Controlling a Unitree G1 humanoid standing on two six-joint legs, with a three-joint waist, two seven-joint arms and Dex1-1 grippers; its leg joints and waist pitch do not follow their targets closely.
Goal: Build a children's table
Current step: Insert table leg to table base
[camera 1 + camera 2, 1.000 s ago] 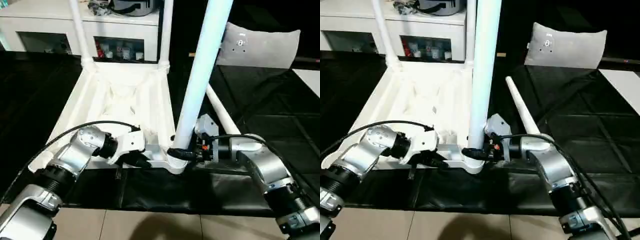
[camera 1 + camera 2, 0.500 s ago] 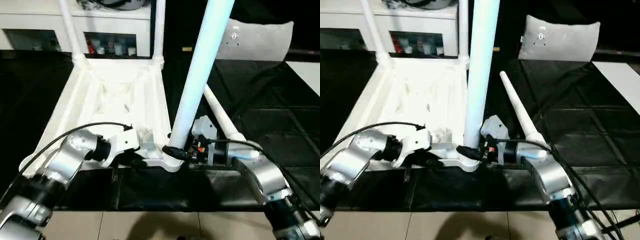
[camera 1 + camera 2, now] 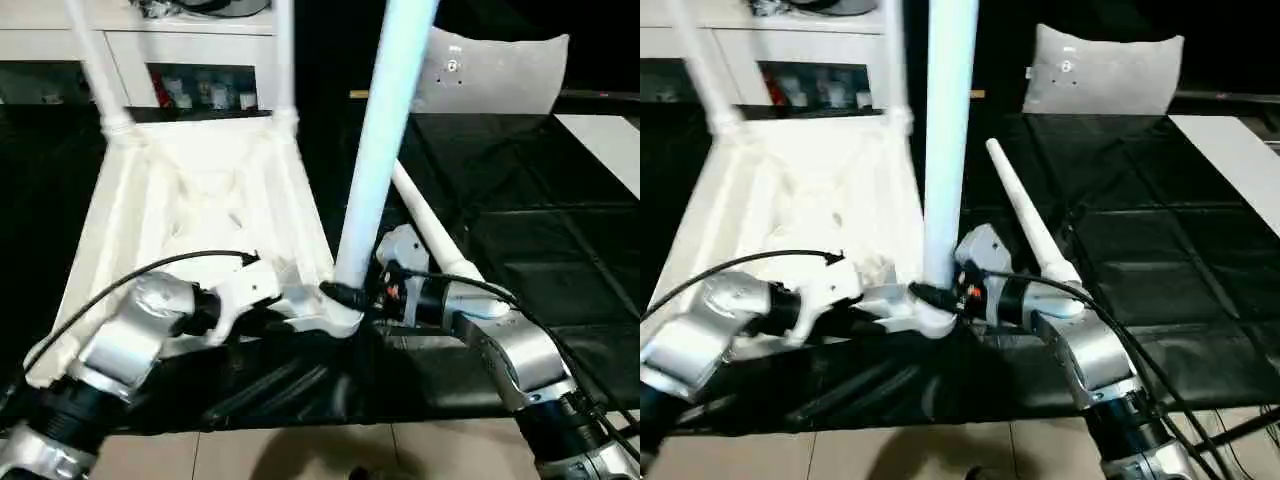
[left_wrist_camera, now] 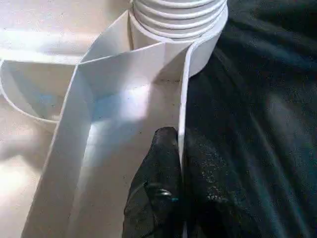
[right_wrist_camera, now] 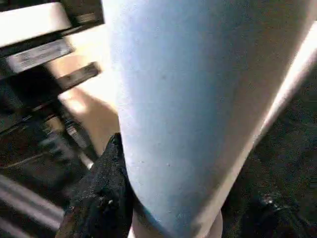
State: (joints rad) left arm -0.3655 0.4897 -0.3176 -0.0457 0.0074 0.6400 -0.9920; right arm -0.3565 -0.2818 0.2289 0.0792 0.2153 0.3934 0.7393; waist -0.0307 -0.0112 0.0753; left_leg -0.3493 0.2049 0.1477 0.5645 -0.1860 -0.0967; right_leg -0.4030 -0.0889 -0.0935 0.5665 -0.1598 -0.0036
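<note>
Inverted table top [image 3: 200, 200] on black mat [image 3: 560, 240], L gripper [image 4: 176, 163] pinched shut on its near rim w/ 2 far legs fitted, R gripper [image 3: 352, 297] clamping upright leg [image 3: 375, 150] at corner socket [image 3: 335, 315], spare leg [image 3: 430, 230] propped at a slant beside.

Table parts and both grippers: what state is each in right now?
Table top: upside down, ribbed underside up.
Two far legs: standing in far corner sockets.
Near leg: upright in near corner socket.
Loose leg: propped at a slant.
Left gripper: shut on table top's rim.
Right gripper: shut on near leg's base.
</note>
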